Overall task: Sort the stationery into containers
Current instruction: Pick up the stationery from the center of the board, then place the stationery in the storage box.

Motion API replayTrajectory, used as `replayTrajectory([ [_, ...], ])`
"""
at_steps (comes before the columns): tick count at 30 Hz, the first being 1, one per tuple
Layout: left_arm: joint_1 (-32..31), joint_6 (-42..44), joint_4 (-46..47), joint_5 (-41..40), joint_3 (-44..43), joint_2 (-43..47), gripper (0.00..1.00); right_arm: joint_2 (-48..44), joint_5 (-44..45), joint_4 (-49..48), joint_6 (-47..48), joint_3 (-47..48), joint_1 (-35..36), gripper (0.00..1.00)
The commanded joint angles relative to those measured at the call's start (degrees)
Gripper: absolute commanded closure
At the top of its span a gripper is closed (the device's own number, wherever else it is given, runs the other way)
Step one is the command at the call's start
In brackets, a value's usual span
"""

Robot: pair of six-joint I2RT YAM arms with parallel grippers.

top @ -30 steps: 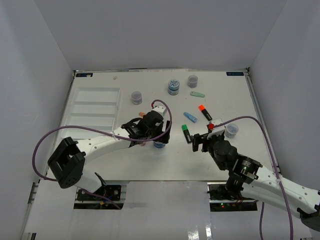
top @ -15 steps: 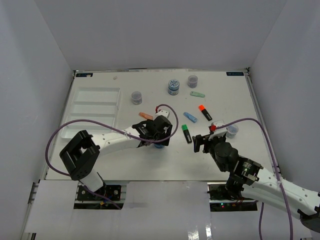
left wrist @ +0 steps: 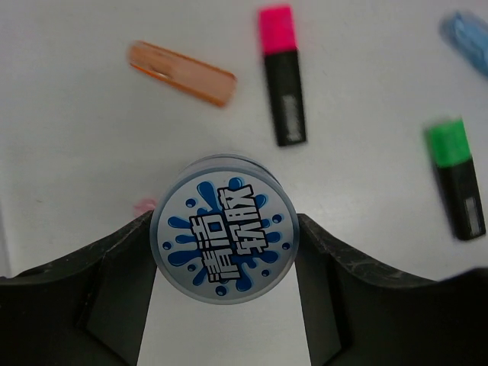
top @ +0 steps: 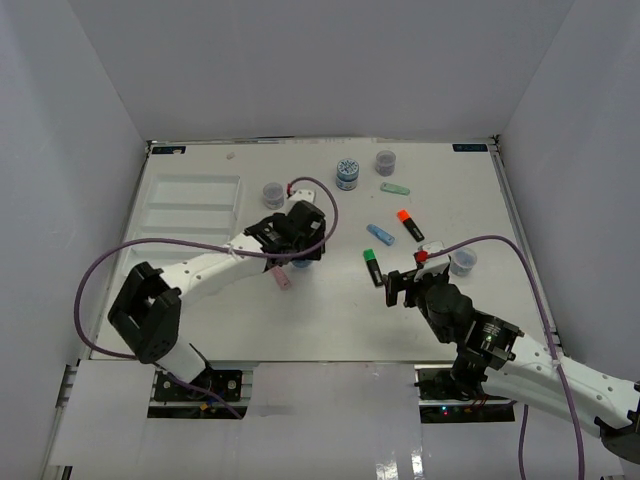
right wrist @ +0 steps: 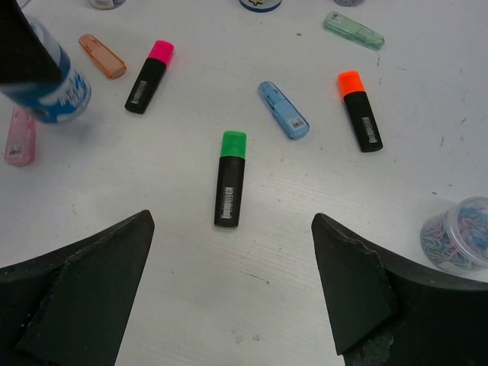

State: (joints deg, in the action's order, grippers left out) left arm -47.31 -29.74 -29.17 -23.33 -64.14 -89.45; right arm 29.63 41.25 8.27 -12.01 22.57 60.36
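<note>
Left gripper (left wrist: 225, 223) clamps a small round jar with a blue-splashed lid (left wrist: 223, 240) from both sides. The jar hides most of a pastel pink marker (left wrist: 143, 204). From overhead the gripper covers nearly all the jar, well apart from the shallow white divided tray (top: 150, 215). Right gripper (right wrist: 232, 219) gapes empty over a green-capped black highlighter (right wrist: 230, 179). A clear jar of clips (right wrist: 461, 232) is cut off at the frame edge.

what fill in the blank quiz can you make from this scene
The left tool grips a lidded jar whose splash print is ____.
The highlighter nearest the open right tool has a ____ cap.
The clip jar lies on that tool's ____ side.
Missing: blue; green; right.
</note>
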Motion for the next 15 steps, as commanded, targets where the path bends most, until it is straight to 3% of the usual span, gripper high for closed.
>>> replayTrajectory([
  [1, 12.1, 3.6, -1.2, -3.0, -5.2, 7.0, 0.50, 0.2, -1.7, -1.7, -1.3, -0.1, -0.2, 0.10],
  [6, 28.0, 7.1, 0.6, -1.1, -9.9, 6.3, 0.48, 1.0, -4.5, -4.0, -0.6, -1.3, -0.1, 0.10],
  [10, 40.7, 9.3, 4.3, 2.9, -14.5, 0.4, 0.47, 2.5, -6.0, -6.0, -0.5, -2.5, -0.2, 0.09],
  [15, 47.2, 9.4, 5.7, 1.4, -25.8, -9.8, 0.48, 4.0, -9.5, -8.0, 0.0, -4.6, -0.1, 0.10],
])
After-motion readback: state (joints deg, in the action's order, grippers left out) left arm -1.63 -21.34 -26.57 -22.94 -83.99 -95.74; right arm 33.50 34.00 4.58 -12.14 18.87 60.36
